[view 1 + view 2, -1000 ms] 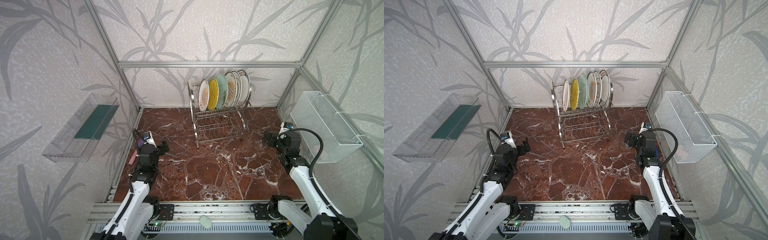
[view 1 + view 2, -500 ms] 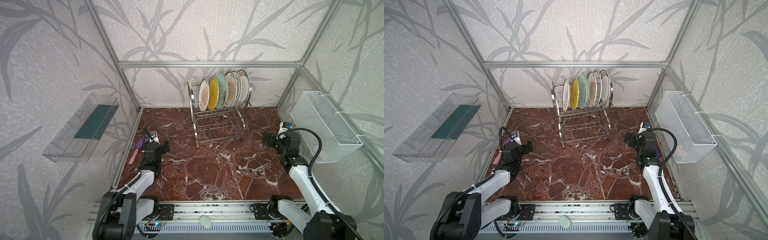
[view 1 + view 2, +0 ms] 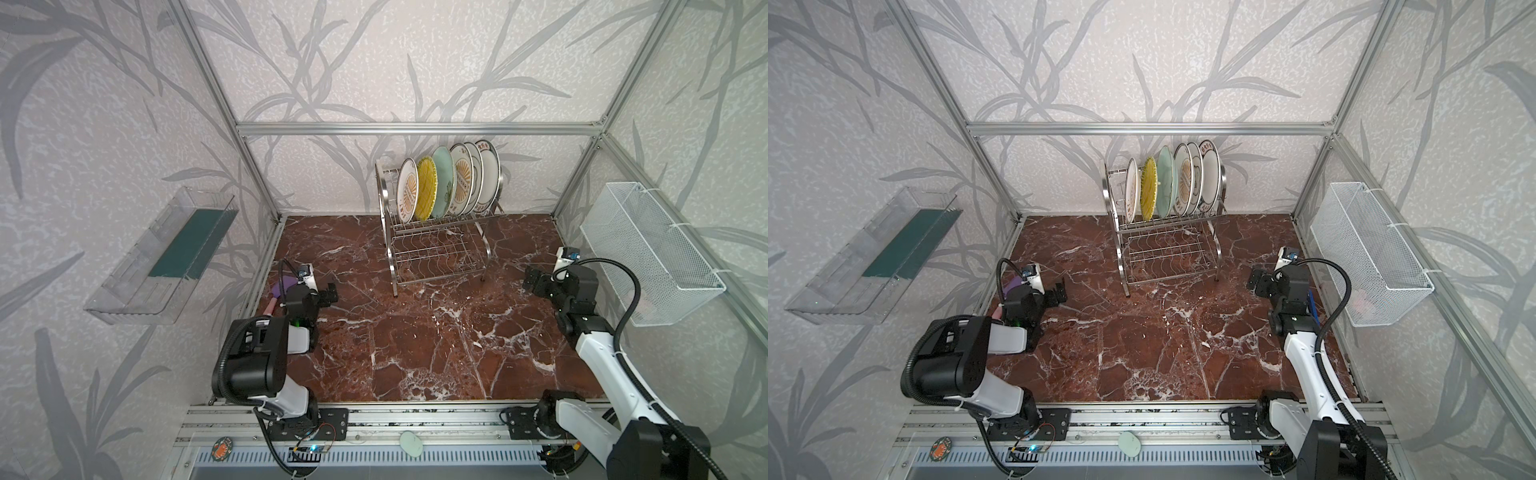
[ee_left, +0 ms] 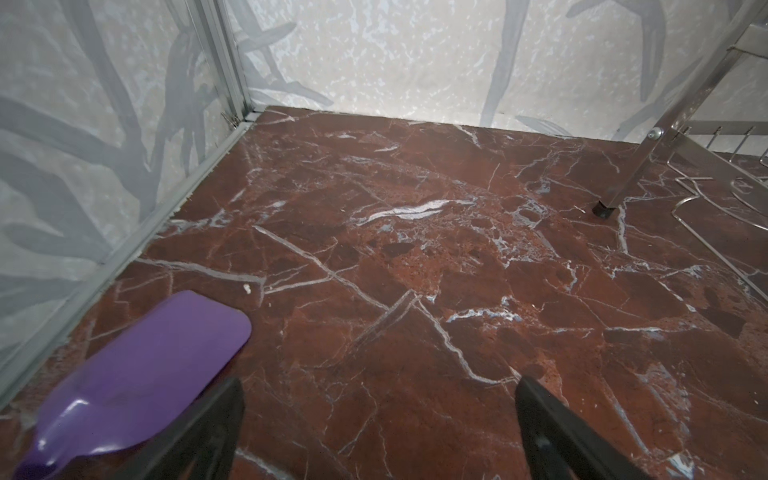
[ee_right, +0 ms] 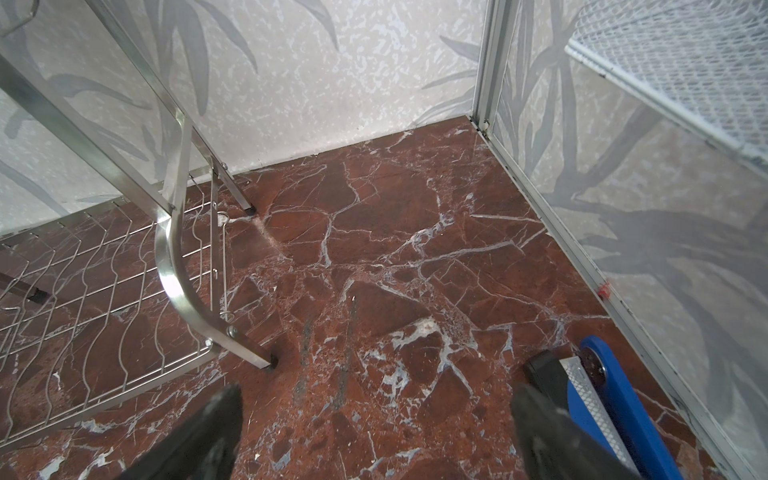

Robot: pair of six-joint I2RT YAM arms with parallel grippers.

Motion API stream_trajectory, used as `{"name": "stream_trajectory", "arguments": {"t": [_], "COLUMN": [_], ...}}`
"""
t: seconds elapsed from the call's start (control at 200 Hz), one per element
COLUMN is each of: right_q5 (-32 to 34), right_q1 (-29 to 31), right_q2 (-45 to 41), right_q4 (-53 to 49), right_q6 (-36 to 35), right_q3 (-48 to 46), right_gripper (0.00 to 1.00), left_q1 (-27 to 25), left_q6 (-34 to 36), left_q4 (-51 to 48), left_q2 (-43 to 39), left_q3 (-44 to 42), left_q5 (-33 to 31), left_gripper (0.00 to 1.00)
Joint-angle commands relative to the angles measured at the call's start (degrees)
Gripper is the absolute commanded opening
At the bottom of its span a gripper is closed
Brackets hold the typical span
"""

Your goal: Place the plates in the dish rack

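**Plates.** The six round dinner plates point(image 3: 442, 183) all stand on edge in the slotted upper shelf of the two-tier shiny stainless-steel wire dish rack point(image 3: 434, 254). The rack sits at twelve o'clock on the red-brown marble-patterned worktop point(image 3: 415, 345).
- From the nine o'clock end, the order is orange sunburst, yellow ribbed, pale teal, orange sunburst, then two white with dark markings.
- Each leans the same way, with the wires catching its lower rim, which is judged to keep it upright and apart from its neighbour.
- The lower tier is bare.
- No plate lies on the worktop in either top view, so loading is judged complete.

**Left claw.** The left claw point(image 4: 378, 390) sits low at nine o'clock, jaws spread wide with nothing between them. A flat purple plastic spatula point(image 4: 145, 357) lies just beside it on the wall side, ungripped.

**Right claw.** The right claw point(image 5: 376, 395) sits at three o'clock, equally wide and empty. A blue-framed tool with a metal grid face point(image 5: 615, 399) lies by its outer finger; contact cannot be determined.

**Position.** Both claws are well apart from the rack, judged parked to leave it clear.
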Motion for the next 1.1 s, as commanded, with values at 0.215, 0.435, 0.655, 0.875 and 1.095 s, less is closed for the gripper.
{"name": "stream_trajectory", "arguments": {"t": [0.215,0.435,0.655,0.875,1.095], "right_q5": [-2.53,-5.48,-8.15,-9.32,-12.43], "right_q1": [-0.21,-0.24,0.75,1.32,1.43], "right_q2": [1.87,5.64,13.12,18.45,28.19], "right_q4": [12.4,26.89,41.38,48.19,59.37], "right_q6": [-2.49,-2.54,-4.87,-4.96,-5.22], "right_q3": [-5.39,-11.11,-14.85,-16.41,-17.7], "right_gripper": [0.99,0.99,0.99,0.99,0.99], "left_q1": [0.92,0.83,0.81,0.81,0.78], "left_q6": [0.1,0.21,0.21,0.23,0.21], "left_q4": [2.69,2.8,2.84,2.75,2.77], "left_q2": [0.38,0.4,0.4,0.4,0.4], "left_q3": [1.55,1.5,1.42,1.46,1.45], "left_q5": [5.15,5.09,5.07,5.06,5.11], "left_gripper": [0.99,0.99,0.99,0.99,0.99]}}
